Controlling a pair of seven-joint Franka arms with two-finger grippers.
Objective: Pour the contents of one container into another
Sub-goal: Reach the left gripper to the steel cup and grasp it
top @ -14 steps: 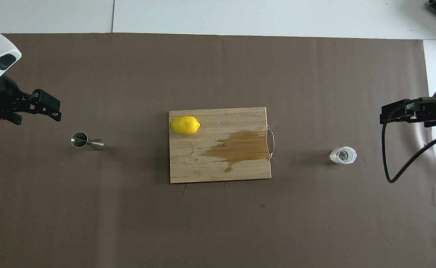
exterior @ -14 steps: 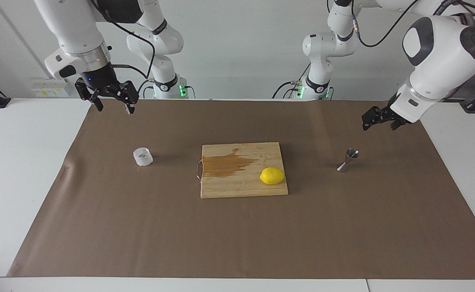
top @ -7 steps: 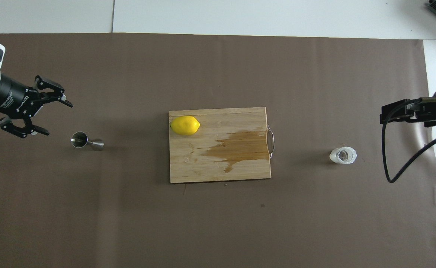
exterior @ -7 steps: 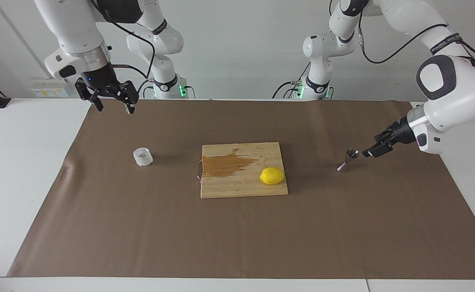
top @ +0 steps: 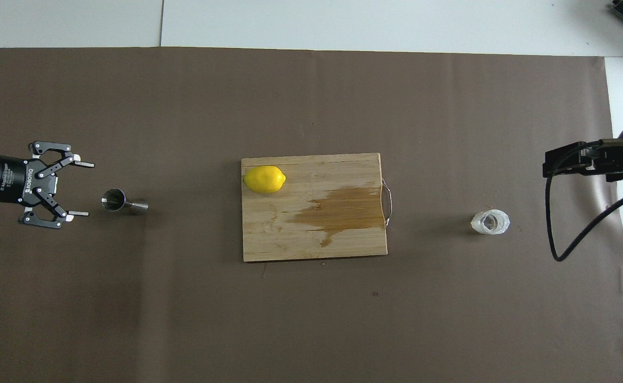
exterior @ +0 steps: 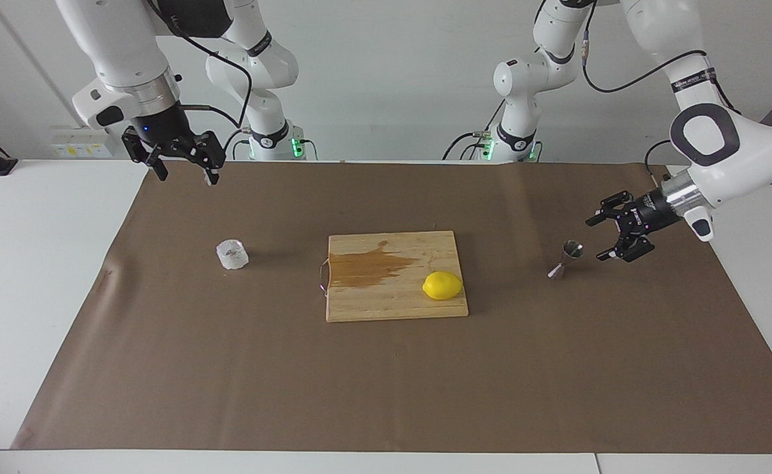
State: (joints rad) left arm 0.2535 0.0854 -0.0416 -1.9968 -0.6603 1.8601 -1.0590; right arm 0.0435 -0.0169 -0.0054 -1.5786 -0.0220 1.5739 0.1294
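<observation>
The clear faceted glass cup [exterior: 232, 254] [top: 490, 222] stands on the brown paper toward the right arm's end of the table. The steel hourglass jigger [exterior: 565, 261] [top: 123, 202] stands toward the left arm's end. My left gripper [exterior: 595, 240] [top: 89, 190] is well above the table and tilted steeply down, open, its fingertips pointing at the jigger from the table-end side. They are still well higher than the jigger. My right gripper [exterior: 187, 178] hangs open high over the paper's edge, farther from the robots than the cup, and waits there.
A wooden cutting board [exterior: 386, 304] [top: 269, 239] with a dark wet stain lies mid-table. A yellow lemon [exterior: 442, 286] [top: 264, 179] rests on it, at the board's end toward the jigger. Brown paper [exterior: 386, 382] covers the table.
The left arm has come down and turned its gripper, bringing it open closer to the jigger. The right arm, cup, jigger and lemon have not moved.
</observation>
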